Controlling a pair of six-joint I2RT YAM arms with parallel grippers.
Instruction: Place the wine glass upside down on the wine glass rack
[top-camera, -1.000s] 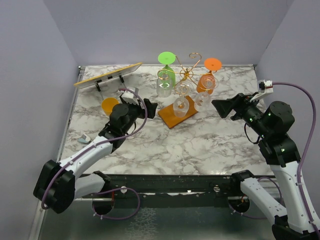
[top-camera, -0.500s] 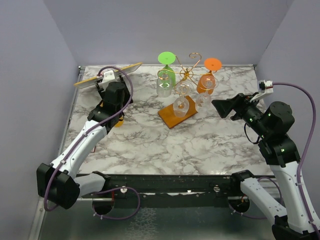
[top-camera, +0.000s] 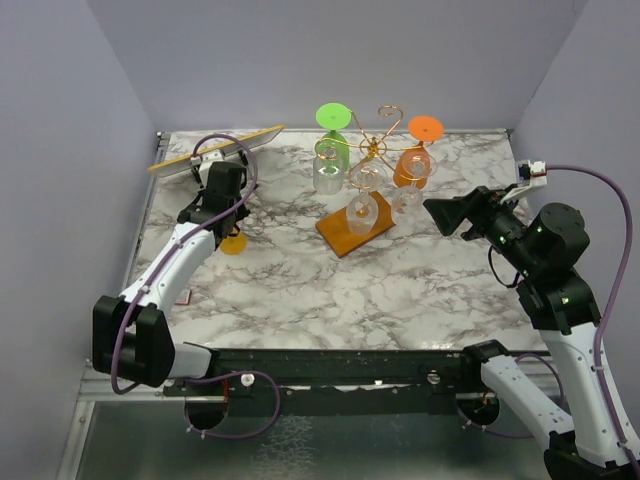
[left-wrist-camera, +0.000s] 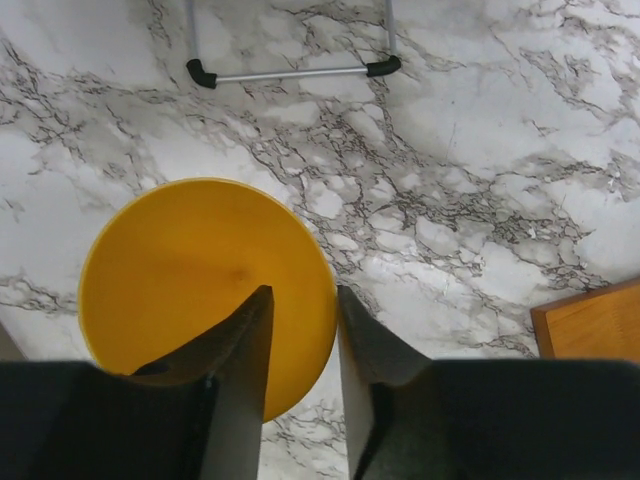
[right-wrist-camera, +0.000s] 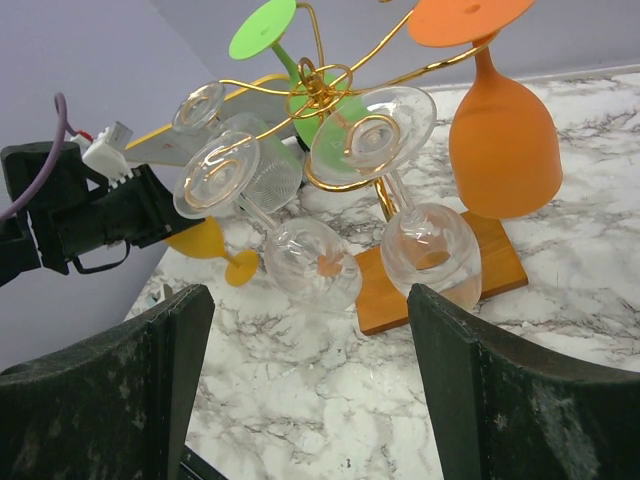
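Note:
A yellow wine glass (top-camera: 233, 243) lies on its side on the marble at the left, its foot pointing toward the near side. My left gripper (top-camera: 226, 222) hangs right over its bowl (left-wrist-camera: 190, 280). The jaws stand close together with a narrow gap at the bowl's right edge (left-wrist-camera: 303, 295). Whether they press on the glass does not show. The wine glass rack (top-camera: 375, 150), gold wire on an orange-brown base (top-camera: 345, 238), stands at the back centre. My right gripper (top-camera: 432, 210) is wide open and empty, right of the rack (right-wrist-camera: 310, 290).
On the rack hang a green glass (top-camera: 330, 150), an orange glass (top-camera: 413, 165) and several clear glasses (right-wrist-camera: 310, 265). A tilted yellow-edged board (top-camera: 215, 148) on metal legs (left-wrist-camera: 290, 70) stands just behind the left gripper. The left wall is near.
My left arm has swung left and back, turning its wrist down over the yellow glass, and its jaws have narrowed from wide open. The right arm has not moved.

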